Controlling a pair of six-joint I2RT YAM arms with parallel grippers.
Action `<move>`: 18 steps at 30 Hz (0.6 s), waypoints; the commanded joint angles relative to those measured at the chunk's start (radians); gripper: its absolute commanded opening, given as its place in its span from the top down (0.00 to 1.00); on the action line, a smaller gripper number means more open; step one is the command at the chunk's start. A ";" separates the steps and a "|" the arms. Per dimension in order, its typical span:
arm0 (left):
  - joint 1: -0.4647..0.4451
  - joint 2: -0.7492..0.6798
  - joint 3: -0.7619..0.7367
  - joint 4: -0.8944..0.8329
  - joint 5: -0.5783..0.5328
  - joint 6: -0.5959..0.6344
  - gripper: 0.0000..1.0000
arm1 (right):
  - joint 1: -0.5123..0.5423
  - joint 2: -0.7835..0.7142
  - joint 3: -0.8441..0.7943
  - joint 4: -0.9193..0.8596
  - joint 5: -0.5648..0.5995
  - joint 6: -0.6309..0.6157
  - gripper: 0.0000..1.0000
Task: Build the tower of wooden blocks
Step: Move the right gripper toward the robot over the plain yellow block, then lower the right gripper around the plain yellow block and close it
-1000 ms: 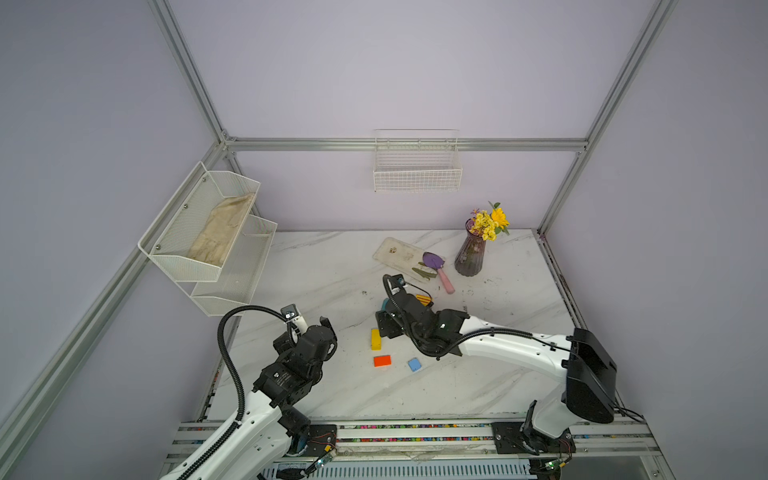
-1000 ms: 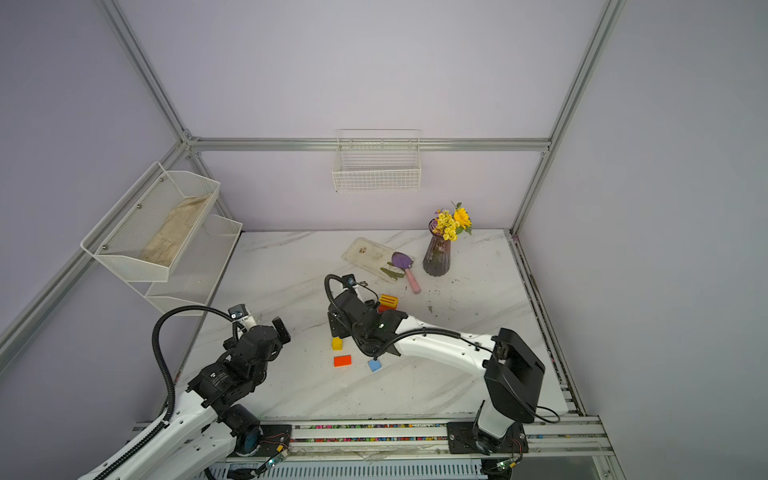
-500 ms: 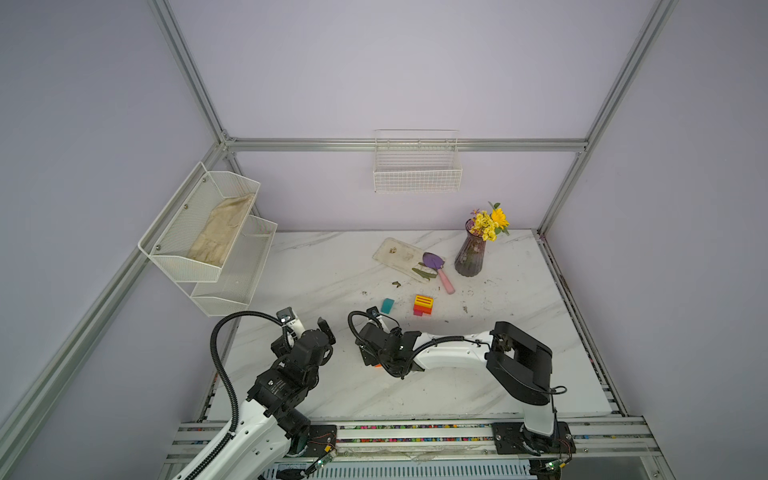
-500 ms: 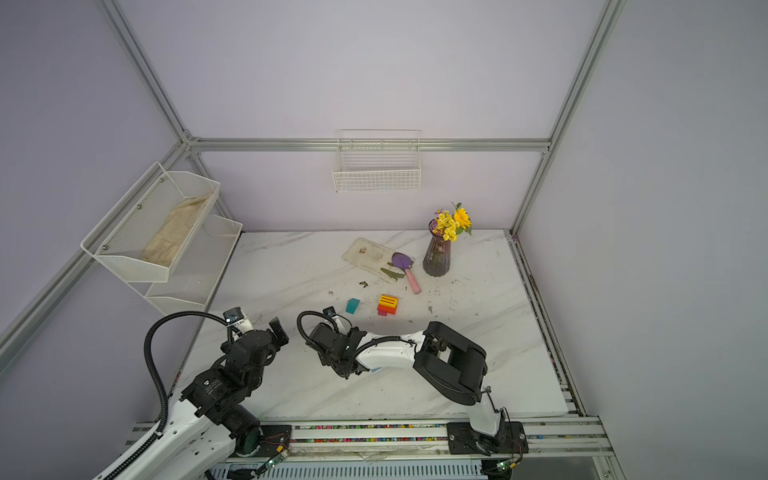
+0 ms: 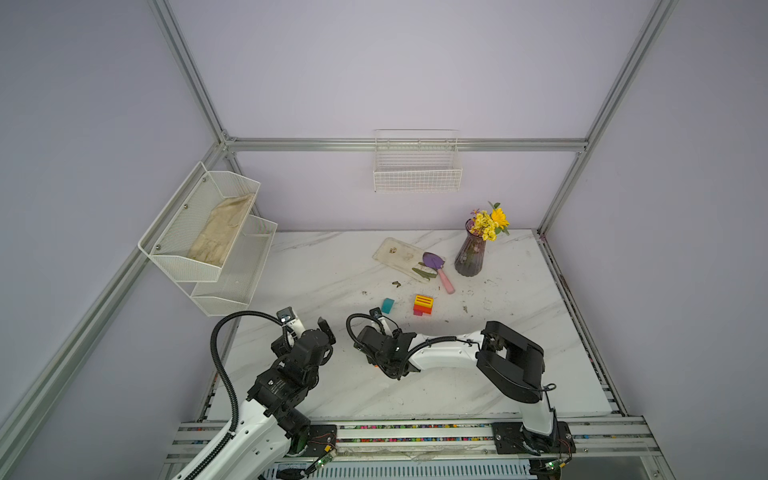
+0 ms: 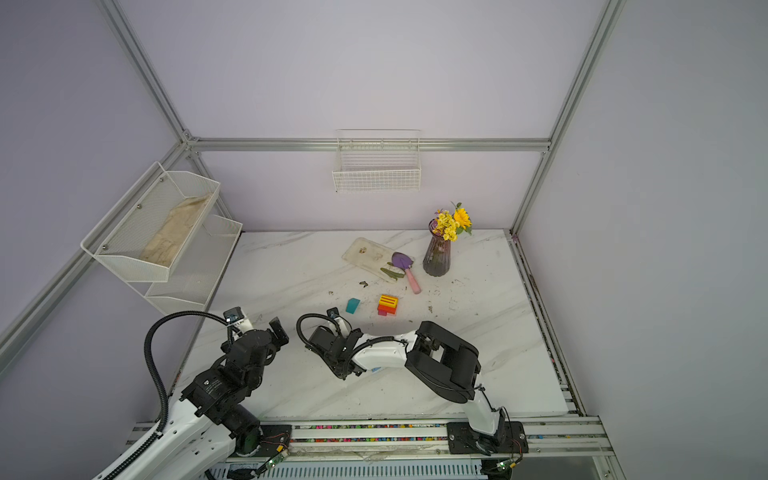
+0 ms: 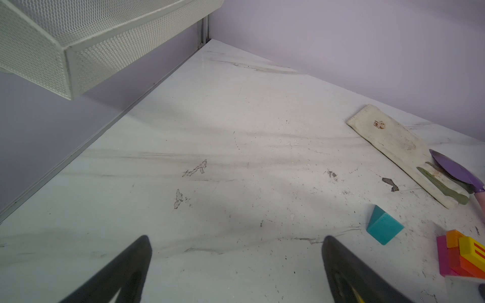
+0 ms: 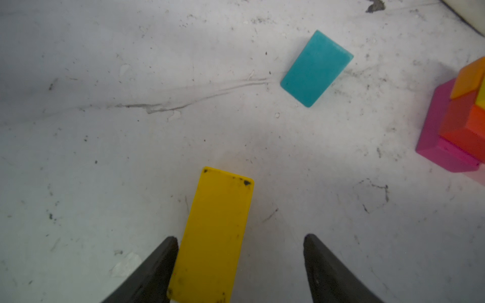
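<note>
Soft, diffuse overhead light fills both top views evenly and fairly brightly; the marble table (image 5: 332, 266) shows only faint shadows beneath the arms. In the wrist views broad grey shadows cross the table, and the near fingers (image 8: 149, 278) of the right gripper (image 8: 240, 236) look slightly soft.

Blocks and props, counted
One teal block (image 5: 387, 305), one yellow block (image 8: 214, 233), one low tower (image 5: 423, 304) mid-frame; one vase (image 5: 469, 259), one trowel (image 5: 433, 262) upper right; one wire basket (image 5: 417, 174), one mesh rack (image 5: 208, 237).
</note>
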 commanded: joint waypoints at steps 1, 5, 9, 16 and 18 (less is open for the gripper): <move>0.003 -0.005 -0.038 0.029 -0.005 0.022 0.00 | -0.014 -0.059 -0.047 -0.026 0.040 0.027 0.23; 0.003 -0.007 -0.038 0.028 -0.005 0.023 0.00 | -0.041 -0.086 -0.085 -0.028 0.051 0.038 0.23; 0.003 -0.007 -0.038 0.028 -0.005 0.023 0.00 | -0.080 -0.108 -0.120 -0.026 0.044 0.046 0.23; 0.003 -0.007 -0.039 0.028 -0.006 0.023 0.00 | -0.104 -0.138 -0.151 -0.003 0.014 0.050 0.23; 0.003 -0.007 -0.039 0.027 -0.006 0.022 0.00 | -0.104 -0.146 -0.158 0.019 -0.007 0.052 0.21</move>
